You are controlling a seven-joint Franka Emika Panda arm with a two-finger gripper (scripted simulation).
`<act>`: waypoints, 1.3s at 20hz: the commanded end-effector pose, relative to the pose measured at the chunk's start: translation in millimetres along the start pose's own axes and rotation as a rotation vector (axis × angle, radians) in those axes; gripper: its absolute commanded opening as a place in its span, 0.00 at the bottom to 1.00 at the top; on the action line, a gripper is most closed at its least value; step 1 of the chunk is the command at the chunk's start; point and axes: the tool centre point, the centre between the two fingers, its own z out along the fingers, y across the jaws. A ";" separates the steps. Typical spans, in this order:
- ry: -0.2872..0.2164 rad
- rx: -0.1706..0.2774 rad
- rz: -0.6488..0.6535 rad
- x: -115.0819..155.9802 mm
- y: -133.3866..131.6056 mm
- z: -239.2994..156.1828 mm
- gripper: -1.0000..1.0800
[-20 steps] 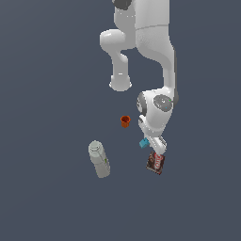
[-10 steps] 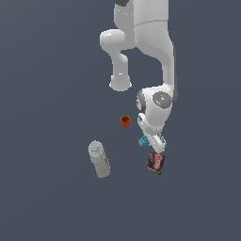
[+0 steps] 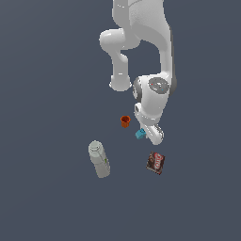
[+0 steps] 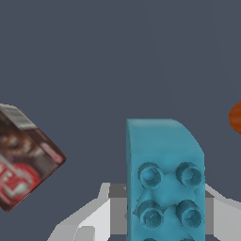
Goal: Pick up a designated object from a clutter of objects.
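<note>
While the small teal-blue studded plastic toy brick [image 4: 164, 181] lay between the tiny orange-red cup [image 3: 124, 121] and the dark red-black flat box [image 3: 156, 162], the white gripper [image 4: 160, 214] had descended, apparently straddling it, grip state unclear.

The exterior view looks steeply down from well off, taking in part of the arm. The wrist view sits close above the teal brick [image 4: 164, 179]. Both share it [image 3: 140, 134], the box [image 4: 23, 155] [image 3: 156, 163] and the orange cup [image 4: 235, 117] [image 3: 125, 121].
</note>
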 end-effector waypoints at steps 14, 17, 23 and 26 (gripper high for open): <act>-0.002 0.002 0.000 32.1 55.7 -119.6 0.00; -0.002 0.002 0.000 39.0 67.3 -144.9 0.00; -0.002 0.002 0.000 53.6 91.6 -199.1 0.00; -0.002 0.002 0.000 60.9 103.3 -225.9 0.00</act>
